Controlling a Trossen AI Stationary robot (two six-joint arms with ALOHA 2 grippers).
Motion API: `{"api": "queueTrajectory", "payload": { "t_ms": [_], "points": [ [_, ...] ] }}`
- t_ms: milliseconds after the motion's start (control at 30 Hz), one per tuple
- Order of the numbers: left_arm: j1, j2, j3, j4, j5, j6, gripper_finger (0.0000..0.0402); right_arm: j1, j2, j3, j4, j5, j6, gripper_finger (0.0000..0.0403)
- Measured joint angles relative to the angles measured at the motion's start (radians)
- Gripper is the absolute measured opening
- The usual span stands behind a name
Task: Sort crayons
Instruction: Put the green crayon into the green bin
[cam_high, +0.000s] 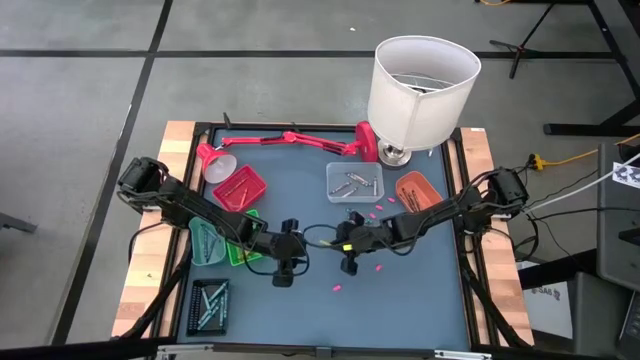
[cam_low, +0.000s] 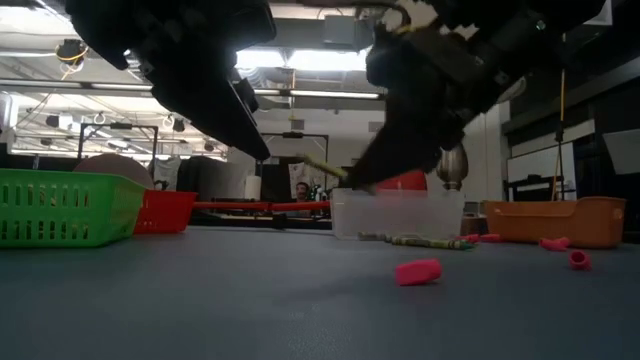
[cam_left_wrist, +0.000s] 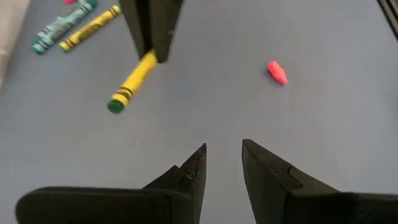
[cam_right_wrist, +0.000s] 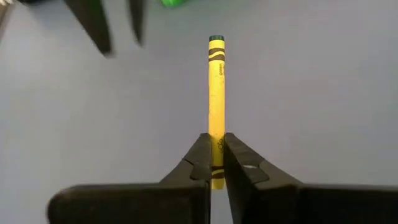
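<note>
Fingers of the right gripper (cam_right_wrist: 214, 158) pinch a yellow crayon (cam_right_wrist: 216, 93) by one end, lifted off the mat mid-table. The left gripper (cam_left_wrist: 222, 163) hovers beside it, jaws narrowly apart, holding nothing. Beyond, two crayons (cam_left_wrist: 73, 27) lie flat. The clear tray (cam_high: 354, 181) and black tray (cam_high: 209, 305) each hold several crayons. Both arms reach inward toward the centre.

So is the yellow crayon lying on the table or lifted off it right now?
Lifted. The right tool is shut on the thin yellow paper-wrapped crayon, and the low view shows it hanging above the grey table.
</note>
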Motion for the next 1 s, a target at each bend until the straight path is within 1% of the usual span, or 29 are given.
{"api": "queueTrajectory", "payload": {
  "t_ms": [200,333,467,633,767,1000],
  "points": [
    [0.000,0.000,0.000,0.002,-0.066,0.000,0.0087,0.000,0.000,0.000,0.120,-0.009,-0.082,0.0018],
    [0.000,0.000,0.000,0.005,-0.112,0.000,0.0087,0.000,-0.001,0.000,0.177,-0.047,-0.138,0.0019],
    [0.000,0.000,0.000,0.037,-0.135,0.001,0.0087,0.000,-0.002,0.001,0.198,-0.103,-0.187,0.0019],
    [0.000,0.000,0.000,0.103,-0.135,0.058,0.0087,0.000,-0.002,0.001,0.192,-0.129,-0.191,0.0019],
    [0.000,-0.001,0.000,0.139,-0.103,0.103,0.0087,0.000,-0.002,0.001,0.192,-0.129,-0.191,0.0019],
    [0.000,-0.001,0.000,0.143,-0.098,0.105,0.0080,0.000,-0.002,0.001,0.192,-0.129,-0.192,0.0019]
  ]
}}
